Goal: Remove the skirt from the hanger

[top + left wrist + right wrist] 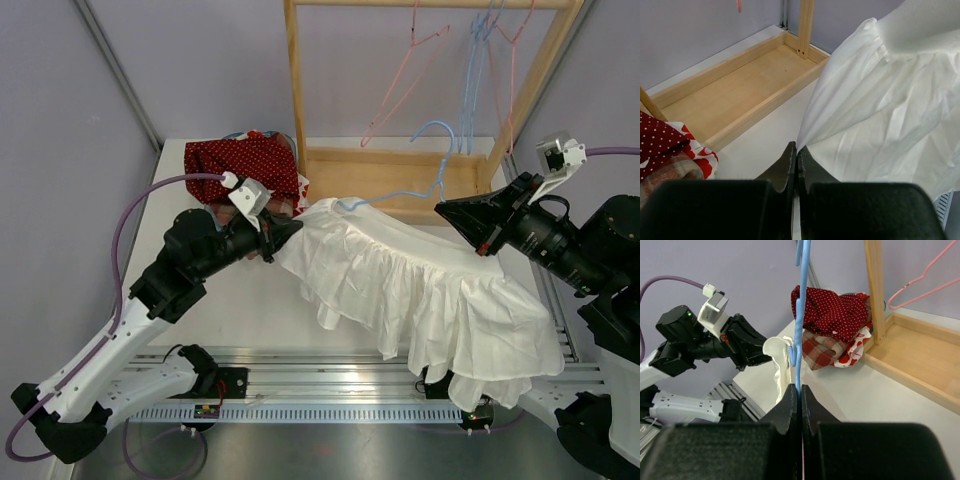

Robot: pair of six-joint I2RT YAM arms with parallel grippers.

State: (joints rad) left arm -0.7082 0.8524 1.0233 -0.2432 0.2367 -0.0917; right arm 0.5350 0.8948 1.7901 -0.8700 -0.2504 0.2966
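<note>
A white tabletop (250, 300) sits inside pale lilac walls (60, 100), with a ribbed metal rail (330, 360) along its near edge. At the back stands a light wooden rack (400, 165) with a thin pink wire hanger (400, 90) hanging from it, and a pile of folded red polka-dot and plaid clothes (245, 160) lies beside the rack's left post. The white ruffled fabric skirt (430, 290) is stretched above the tabletop between the two arms, threaded on a light blue wire hanger (799, 330); its hem droops past the rail on the right. The left jaws are clenched, pinching the skirt's left waistband corner at their tips. The right jaws are clenched too, grasping the blue hanger's wire just below its hook, above the skirt's waistband
</note>
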